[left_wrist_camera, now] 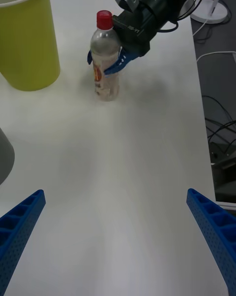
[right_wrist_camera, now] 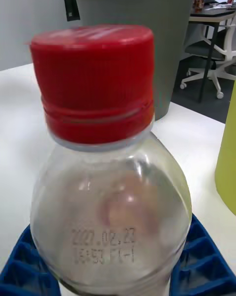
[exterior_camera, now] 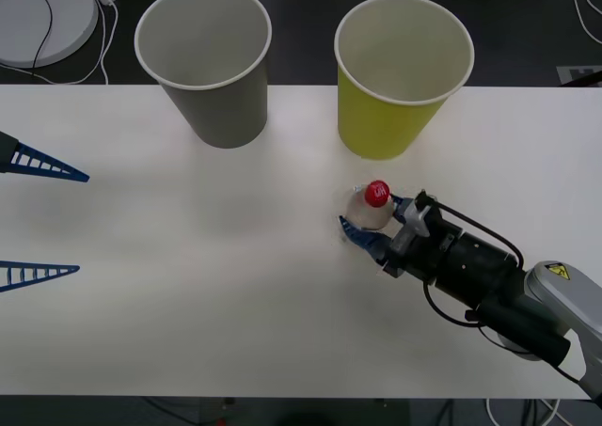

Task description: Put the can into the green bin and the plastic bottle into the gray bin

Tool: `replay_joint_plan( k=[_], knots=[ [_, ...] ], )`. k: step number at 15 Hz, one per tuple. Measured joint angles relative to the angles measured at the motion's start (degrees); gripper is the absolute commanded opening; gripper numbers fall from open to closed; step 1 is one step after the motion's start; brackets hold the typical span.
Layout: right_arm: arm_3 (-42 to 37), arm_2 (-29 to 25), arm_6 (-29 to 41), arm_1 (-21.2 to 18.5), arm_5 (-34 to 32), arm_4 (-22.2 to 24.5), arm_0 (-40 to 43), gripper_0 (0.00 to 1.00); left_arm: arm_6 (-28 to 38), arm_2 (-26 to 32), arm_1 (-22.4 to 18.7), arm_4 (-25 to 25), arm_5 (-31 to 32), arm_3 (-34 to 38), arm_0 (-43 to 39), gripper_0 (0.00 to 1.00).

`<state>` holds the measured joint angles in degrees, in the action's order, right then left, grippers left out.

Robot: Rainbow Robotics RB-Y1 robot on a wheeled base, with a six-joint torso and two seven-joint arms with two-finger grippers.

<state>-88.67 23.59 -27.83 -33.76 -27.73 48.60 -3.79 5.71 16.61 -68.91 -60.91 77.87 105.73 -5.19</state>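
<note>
The plastic bottle (exterior_camera: 369, 210), clear with a red cap, stands upright on the white table just in front of the green bin (exterior_camera: 386, 125). My right gripper (exterior_camera: 374, 219) is closing on the plastic bottle, its blue fingers (left_wrist_camera: 122, 60) on both sides at mid-height. In the right wrist view the bottle (right_wrist_camera: 110, 198) sits close between the fingers (right_wrist_camera: 29, 271), with the gray bin (right_wrist_camera: 147, 31) behind it. The gray bin (exterior_camera: 221, 106) stands at the back, left of the green one. My left gripper (exterior_camera: 42, 221) waits open at the table's left side. The can is not in view on the table.
A round white disc (exterior_camera: 42, 17) with cables lies on the floor behind the table's left corner. Bare table (exterior_camera: 207, 285) stretches between the two arms. An office chair (right_wrist_camera: 216, 65) and a desk stand in the room beyond.
</note>
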Motion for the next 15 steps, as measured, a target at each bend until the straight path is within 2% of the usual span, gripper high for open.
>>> replay_joint_plan(
  k=[7,15],
  knots=[
    [-0.01,-0.02,0.71,-1.06,-0.18,-0.25,0.00,0.00,0.00,0.00,0.00,0.00,0.00,0.00,0.00,1.00],
    [-1.11,-1.40,1.72,-3.93,-4.22,-5.19,0.12,0.00,0.00,0.00,0.00,0.00,0.00,0.00,0.00,1.00]
  ],
)
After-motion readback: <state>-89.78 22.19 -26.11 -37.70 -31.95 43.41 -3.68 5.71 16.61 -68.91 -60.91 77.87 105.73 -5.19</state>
